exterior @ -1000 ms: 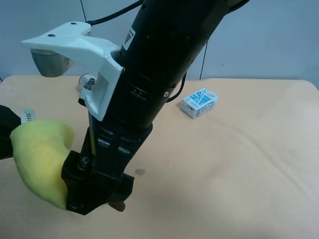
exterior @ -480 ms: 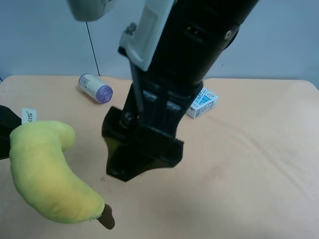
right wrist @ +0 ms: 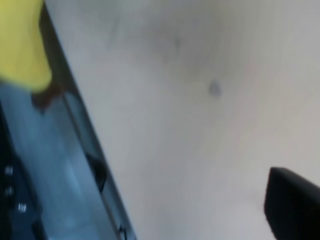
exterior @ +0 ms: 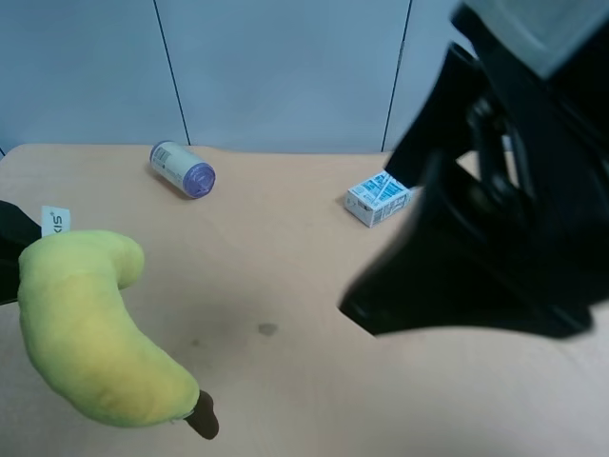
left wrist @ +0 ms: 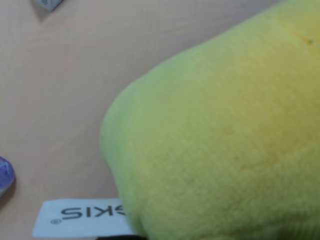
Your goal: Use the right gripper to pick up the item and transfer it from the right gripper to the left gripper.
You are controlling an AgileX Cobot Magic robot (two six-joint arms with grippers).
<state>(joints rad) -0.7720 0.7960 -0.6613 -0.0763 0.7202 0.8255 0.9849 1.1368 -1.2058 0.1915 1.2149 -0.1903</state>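
The yellow plush banana hangs above the table at the exterior high view's left, its brown stem tip pointing down and its white tag at the top. The left gripper, a black piece at that view's left edge, is shut on the banana's upper end. The banana fills the right part of the left wrist view, hiding the fingers. The right gripper is a large blurred black shape at the right, clear of the banana and empty. The right wrist view shows one black finger and the banana far off.
A purple-lidded can lies on its side at the back left of the tan table. A blue-and-white carton sits at the back centre, just behind the right arm. A small dark spot marks the table's middle.
The right gripper let go of the banana and swung up and away to the right. The banana stays in the left gripper, its stem end now hanging free.
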